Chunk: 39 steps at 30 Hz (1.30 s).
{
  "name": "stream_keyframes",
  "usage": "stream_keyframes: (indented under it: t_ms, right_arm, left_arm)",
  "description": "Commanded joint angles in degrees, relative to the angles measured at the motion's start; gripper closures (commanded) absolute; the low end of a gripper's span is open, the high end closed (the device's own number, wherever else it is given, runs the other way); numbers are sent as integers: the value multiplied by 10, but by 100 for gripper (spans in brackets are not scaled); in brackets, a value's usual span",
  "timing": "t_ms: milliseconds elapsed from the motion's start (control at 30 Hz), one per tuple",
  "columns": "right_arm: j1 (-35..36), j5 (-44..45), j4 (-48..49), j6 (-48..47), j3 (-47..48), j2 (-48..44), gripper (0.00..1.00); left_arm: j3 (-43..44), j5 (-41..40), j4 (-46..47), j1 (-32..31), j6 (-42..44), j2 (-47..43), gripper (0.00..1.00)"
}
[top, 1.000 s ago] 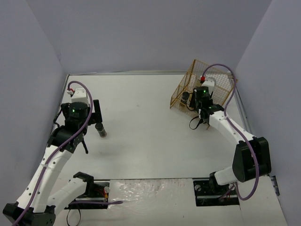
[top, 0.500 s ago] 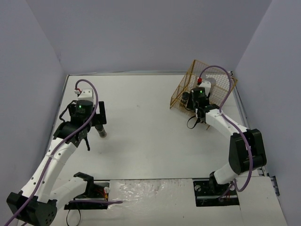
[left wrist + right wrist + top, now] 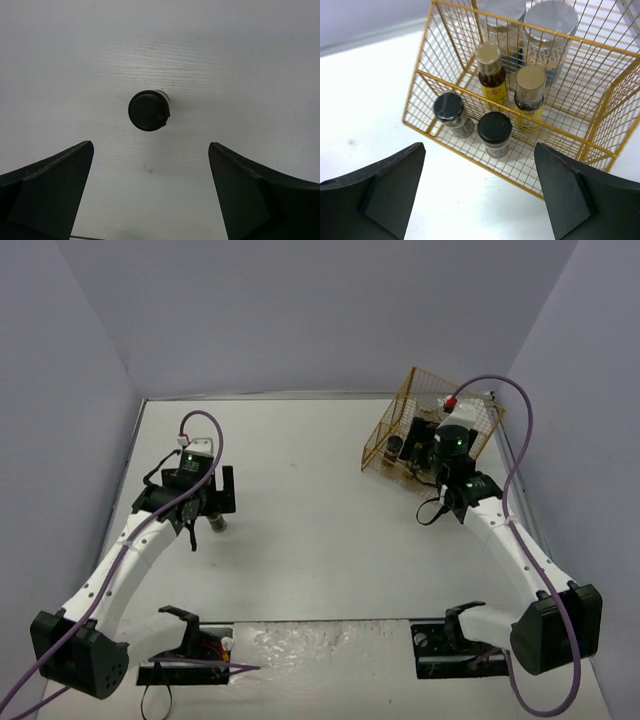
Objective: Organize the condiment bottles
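Note:
One short dark black-capped bottle (image 3: 147,110) stands alone on the white table (image 3: 240,60), also seen in the top view as the lone bottle (image 3: 215,523). My left gripper (image 3: 150,200) hangs above and just short of it, open, with nothing between the fingers. The other condiment bottles stand in the gold wire rack (image 3: 470,85): two silver-lidded jars (image 3: 551,20) at the back, two brown-capped yellow-labelled bottles (image 3: 529,95) in the middle, and two black-capped jars (image 3: 495,130) at the front. My right gripper (image 3: 480,195) is open above the rack's front edge, holding nothing.
The rack (image 3: 400,410) sits at the table's far right corner, close to the right wall. Grey walls close in the table on three sides. Both arm bases and their cables lie along the near edge.
The right gripper opened, let go of a black-capped jar inside the rack and drew back and up. The left arm came down toward the lone jar, still open.

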Motion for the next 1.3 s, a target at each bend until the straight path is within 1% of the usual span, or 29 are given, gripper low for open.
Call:
stream_keyframes:
  t_ms: [0,100,300,400,433,500,567,700,733,767,833,900,933,1000,1133,1267]
  right_arm:
    - [-2,-40,2,-7,-14,-89,12]
    - [-2,-63,-8,-7,-25,-138,11]
    - [-1,-83,-28,-10,-55,-203,10]
    - [-2,-88,-36,-12,-64,-220,10]
    - [-2,-87,-37,-13,-67,-225,10]
    - [-2,-87,-39,-13,-73,-232,9]
    - [-2,-88,-38,-12,-77,-235,9]
    - [-2,-91,-38,-7,-88,-240,9]
    - [-2,-91,-39,-7,-90,-241,9]
    - [-1,-89,-39,-7,-91,-242,9]
    - [-1,-89,-38,-7,-95,-244,9]
    - [-1,-89,-38,-7,-96,-247,9]
    - [-1,-88,-39,-7,-98,-249,9]
    - [-1,-89,-39,-7,-101,-253,9]
    - [-2,-94,-39,-6,-102,-261,9]
    - [-2,-98,-61,-7,-98,-267,9]
  left_arm:
    - [34,27,6,7,-11,34,3]
    - [41,35,4,19,-9,63,3]
    - [51,82,20,73,2,126,4]
    - [60,99,20,82,2,153,10]
    - [62,104,19,82,1,159,13]
    - [61,109,18,83,-4,168,24]
    - [59,113,19,82,-7,172,30]
    - [58,125,19,81,-8,189,48]
    - [60,134,20,80,-8,193,53]
    - [63,138,19,79,-10,195,65]
    - [74,137,18,65,-10,203,74]
    - [95,127,14,36,-9,209,81]
    - [114,127,12,23,-11,218,82]
    - [151,129,10,-26,-16,243,83]
    - [235,141,3,-108,-27,310,84]
    - [345,142,-20,-179,-27,383,84]
